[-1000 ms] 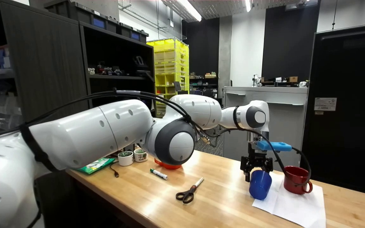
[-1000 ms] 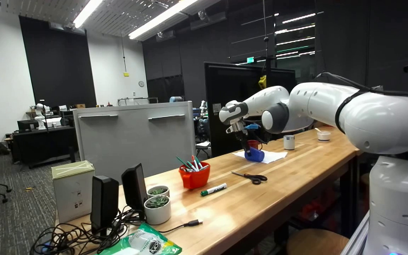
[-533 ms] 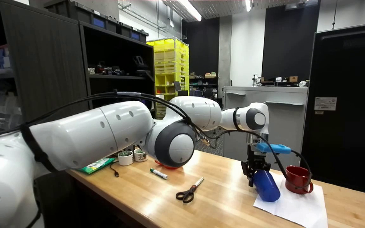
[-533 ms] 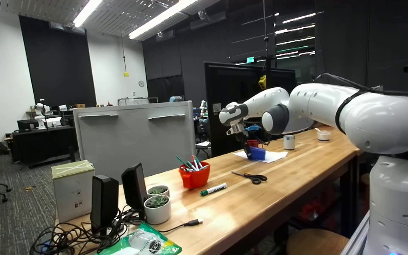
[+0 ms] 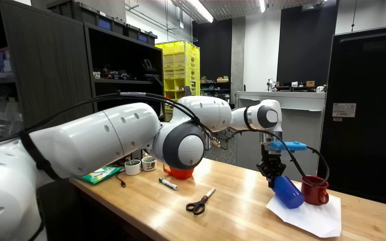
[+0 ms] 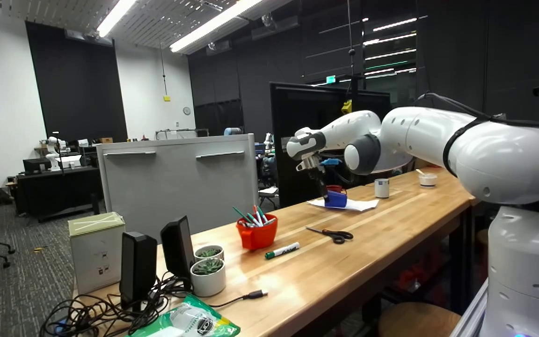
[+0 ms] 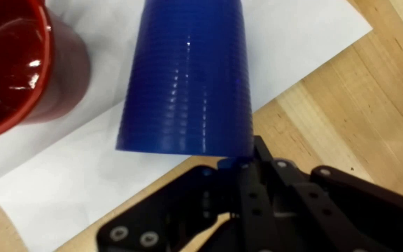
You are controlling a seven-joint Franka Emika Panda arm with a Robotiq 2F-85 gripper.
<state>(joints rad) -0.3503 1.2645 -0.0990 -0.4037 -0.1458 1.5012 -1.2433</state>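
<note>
Pinching: my gripper (image 7: 245,159) is narrow, clamped on the blue cup (image 7: 187,84) at one side of its rim; one finger shows outside the wall, the other seems to sit inside the mouth.
Reason for the hold: a thin wall suits a narrow bite better than the full barrel, I judge.
Cup position: over the white paper (image 5: 313,219), near the long table (image 5: 240,214) edge opposite my base. Tilted, mouth toward my tool, base angled down and away; the lean likely comes from the one-sided grip. Whether its base touches the sheet, I cannot tell.
Red mug (image 5: 313,195): upright on the same sheet, just beside the cup; the paper probably serves as a mat.
Scissors (image 5: 204,199): flat between the two long edges, blades toward the far one, handles toward my side.
Red holder (image 6: 258,235): near the far edge, pens standing in it, presumably for easy taking.
Marker (image 6: 282,251): lying loose, green-capped; lettering looks like EXPO.
Green bag (image 6: 199,318): by the corner on my side, near the black speakers (image 6: 178,252); print not safely legible.
White label (image 5: 344,109): on the black screen (image 5: 364,150), text too small.
</note>
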